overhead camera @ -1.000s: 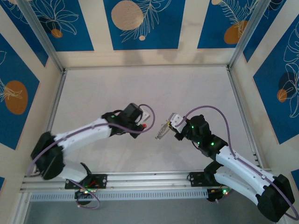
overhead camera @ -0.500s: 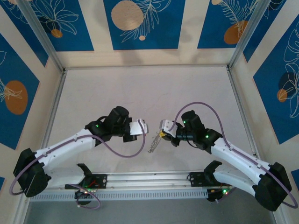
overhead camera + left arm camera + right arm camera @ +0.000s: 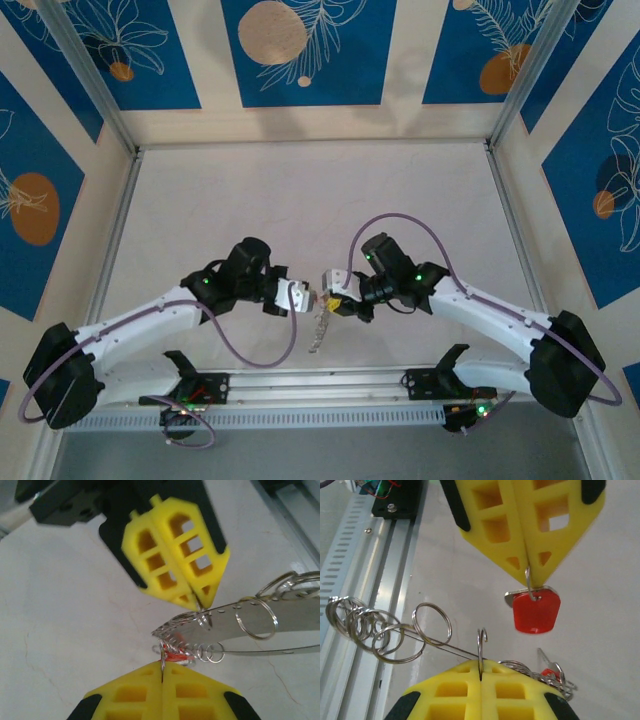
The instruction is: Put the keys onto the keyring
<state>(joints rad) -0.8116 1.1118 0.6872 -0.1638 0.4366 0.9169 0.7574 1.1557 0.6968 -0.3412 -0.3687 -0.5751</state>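
Key [image 3: 535, 611] hangs from left gripper [image 3: 527, 574] beside keyring [image 3: 319, 327].

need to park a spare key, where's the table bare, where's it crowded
Bare: far half of the table, between the side rails and back wall. Crowded: near centre, where left gripper and right gripper meet at the keyring, arms spanning the near edge.

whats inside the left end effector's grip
A thin wire loop is pinched in the shut left end effector, a red-headed key hanging from it. The loop's upper part is hidden inside the grip.
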